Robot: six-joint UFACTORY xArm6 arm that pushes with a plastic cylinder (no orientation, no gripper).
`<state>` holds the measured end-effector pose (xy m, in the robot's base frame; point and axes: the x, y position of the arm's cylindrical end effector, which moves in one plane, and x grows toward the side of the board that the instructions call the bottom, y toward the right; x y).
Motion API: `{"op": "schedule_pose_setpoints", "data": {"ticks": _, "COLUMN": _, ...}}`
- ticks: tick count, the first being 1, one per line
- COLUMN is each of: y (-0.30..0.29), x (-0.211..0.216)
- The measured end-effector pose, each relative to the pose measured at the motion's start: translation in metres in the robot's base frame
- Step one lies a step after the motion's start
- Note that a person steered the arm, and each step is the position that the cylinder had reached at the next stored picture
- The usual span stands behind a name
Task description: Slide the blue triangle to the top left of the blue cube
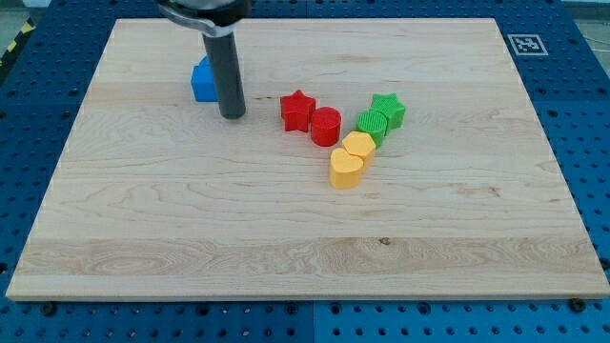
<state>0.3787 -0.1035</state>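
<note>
A blue block point(202, 82) lies near the view's top left of the wooden board point(191, 238). The rod hides its right side. Its upper edge looks pointed, but I cannot tell whether it is one block or two blue blocks pressed together. My tip point(233, 115) rests on the board just to the lower right of the blue block, close to it or touching it. No separate second blue block shows anywhere on the board.
A red star point(297, 110) and a red cylinder point(325, 126) lie right of my tip. Further right are a green star point(389, 109) and a green block point(372, 124), with a yellow hexagon point(359, 146) and a yellow heart point(345, 169) below them.
</note>
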Motion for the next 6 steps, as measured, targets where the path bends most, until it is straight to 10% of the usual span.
{"op": "schedule_pose_setpoints", "data": {"ticks": 6, "y": -0.069, "x": -0.072}}
